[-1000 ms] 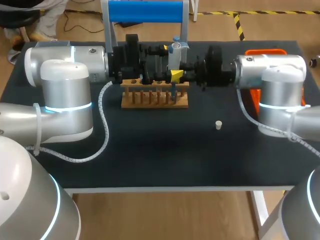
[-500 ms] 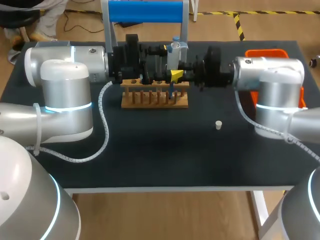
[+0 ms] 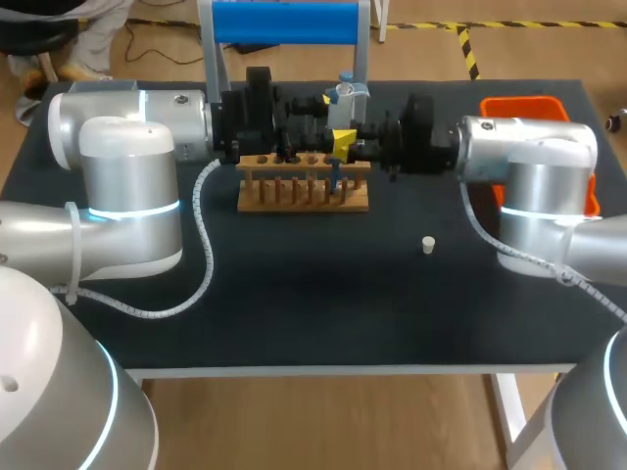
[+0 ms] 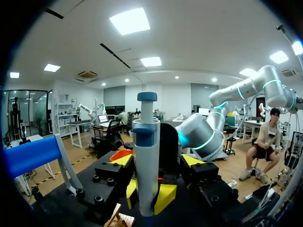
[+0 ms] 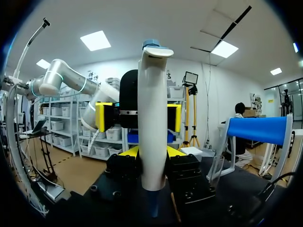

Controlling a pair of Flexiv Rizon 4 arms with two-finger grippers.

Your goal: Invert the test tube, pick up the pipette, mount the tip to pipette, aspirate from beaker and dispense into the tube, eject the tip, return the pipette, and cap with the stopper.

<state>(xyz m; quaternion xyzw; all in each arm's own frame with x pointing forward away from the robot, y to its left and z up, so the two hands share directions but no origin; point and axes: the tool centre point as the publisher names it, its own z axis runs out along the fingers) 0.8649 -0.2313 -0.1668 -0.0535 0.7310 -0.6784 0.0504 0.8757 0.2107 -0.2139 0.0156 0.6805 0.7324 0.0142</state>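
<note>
A white pipette (image 3: 345, 98) with a blue plunger stands upright above the wooden tube rack (image 3: 304, 201). Its blue tip (image 3: 336, 176) points down at the rack's right end. My right gripper (image 3: 343, 140) is shut on the pipette's lower body (image 5: 152, 118). In its own wrist view the right gripper (image 5: 151, 153) has both fingers against the barrel. My left gripper (image 3: 323, 101) comes in from the other side. In the left wrist view the left gripper (image 4: 157, 161) is open, its fingers standing apart on either side of the pipette (image 4: 146, 156). A small white stopper (image 3: 428, 244) lies on the black table.
A stand with a blue bar (image 3: 284, 22) rises right behind the rack. An orange bin (image 3: 534, 102) sits at the back right, partly hidden by my right arm. A white cable (image 3: 203, 245) trails across the table from the left arm.
My right gripper has held the pipette almost still, keeping the tip over the rack. The left arm's body has kept its place beside the pipette.
</note>
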